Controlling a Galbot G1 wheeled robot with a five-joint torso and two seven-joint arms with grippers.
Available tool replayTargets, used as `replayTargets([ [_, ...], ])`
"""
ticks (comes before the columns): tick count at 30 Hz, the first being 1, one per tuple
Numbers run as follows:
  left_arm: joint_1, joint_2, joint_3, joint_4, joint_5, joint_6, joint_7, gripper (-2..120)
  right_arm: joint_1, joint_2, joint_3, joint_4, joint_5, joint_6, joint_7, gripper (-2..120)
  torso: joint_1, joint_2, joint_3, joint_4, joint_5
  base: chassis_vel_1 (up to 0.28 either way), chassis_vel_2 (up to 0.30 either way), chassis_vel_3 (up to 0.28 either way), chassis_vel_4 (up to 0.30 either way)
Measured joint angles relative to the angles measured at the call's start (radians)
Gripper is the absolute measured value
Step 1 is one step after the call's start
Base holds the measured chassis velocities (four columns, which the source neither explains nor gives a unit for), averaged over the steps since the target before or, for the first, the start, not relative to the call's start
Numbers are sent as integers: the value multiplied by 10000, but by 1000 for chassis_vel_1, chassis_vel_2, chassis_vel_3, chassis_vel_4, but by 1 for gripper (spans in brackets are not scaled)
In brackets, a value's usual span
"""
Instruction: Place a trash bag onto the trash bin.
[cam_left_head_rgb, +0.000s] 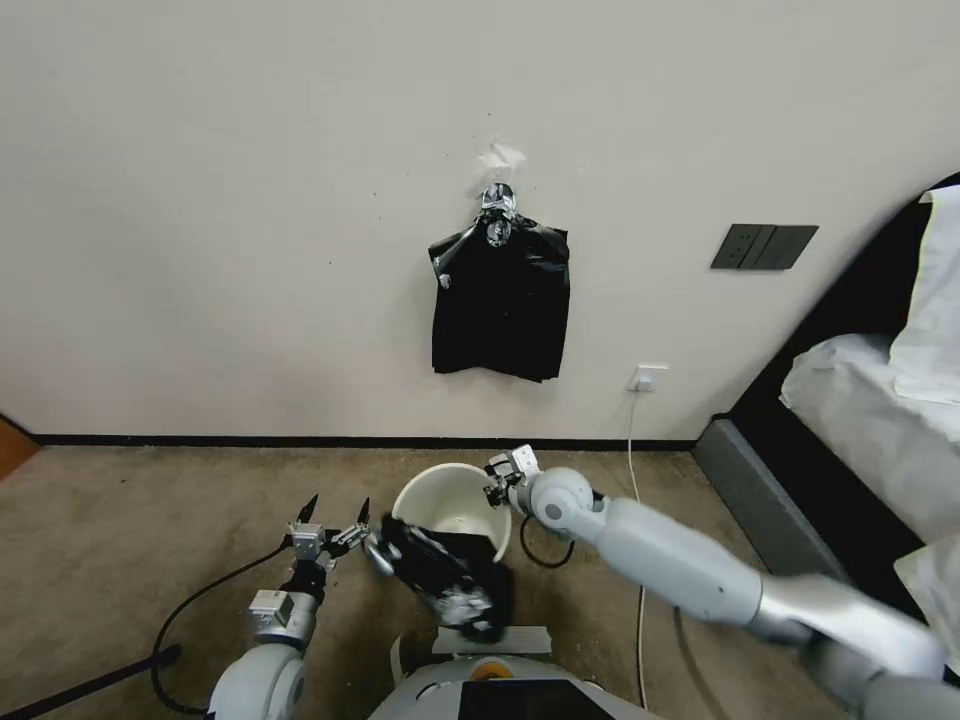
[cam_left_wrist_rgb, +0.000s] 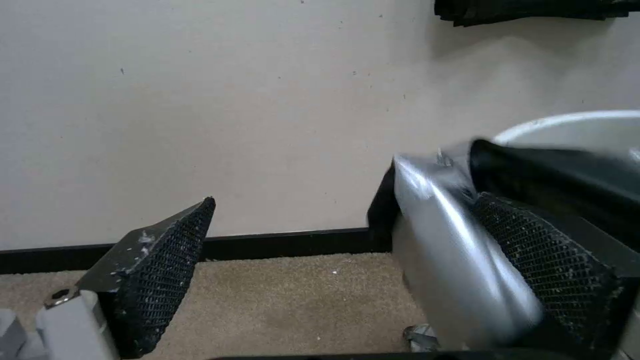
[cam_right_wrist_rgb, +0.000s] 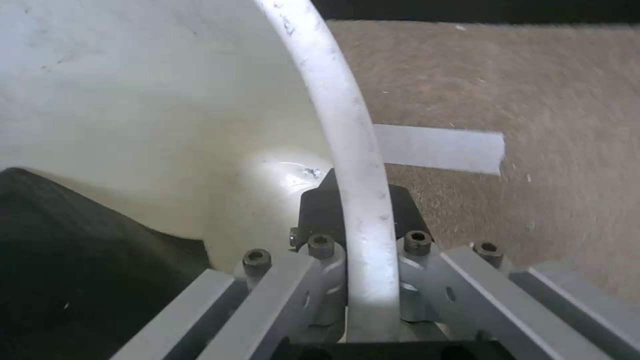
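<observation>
The cream-white trash bin stands on the carpet near the wall. My right gripper is shut on its far-right rim, one finger inside and one outside. The black trash bag hangs crumpled over the bin's near rim, partly inside the bin. My left gripper stands open just left of the bin. In the left wrist view, a glossy fold of the bag lies against the inner side of one finger; the other finger is bare.
A flat bunch of black bags hangs from a hook on the wall above the bin. A white cable drops from a wall socket to the floor at the right. A bed fills the right side. Open carpet lies to the left.
</observation>
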Motion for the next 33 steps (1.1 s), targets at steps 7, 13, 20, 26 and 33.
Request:
replayTargets([
  [7, 5, 7, -114, 29, -128, -32, -9, 100, -1750, 792, 819, 704, -513, 835, 1414, 0, 0, 0, 0, -3, 2, 0, 0, 0, 0],
  [13, -108, 18, -61, 80, -198, -28, -12, 100, -2999, 1295, 1158, 1185, -1564, 1336, 1788, 0, 0, 1, 0, -4, 0, 0, 0, 0, 0],
  [20, -194, 25, 88, 99, -198, 18, -14, 100, -3776, 1596, 1484, 1359, -2018, 1359, 1721, 0, 0, 0, 0, -4, 1, 0, 0, 0, 0],
  [26, -258, 292, 403, -122, -587, 542, -167, 100, -4096, 1800, 1547, 1343, -2499, 1330, 1403, 7, 0, 0, 0, -3, 2, 0, 0, 0, 0],
  [33, -122, 570, 470, -589, -1832, 1932, 509, 100, -4081, 1942, 1561, 1338, -2667, 1343, 1344, 30, 0, 1, -1, -3, 2, 0, 0, 0, 0],
])
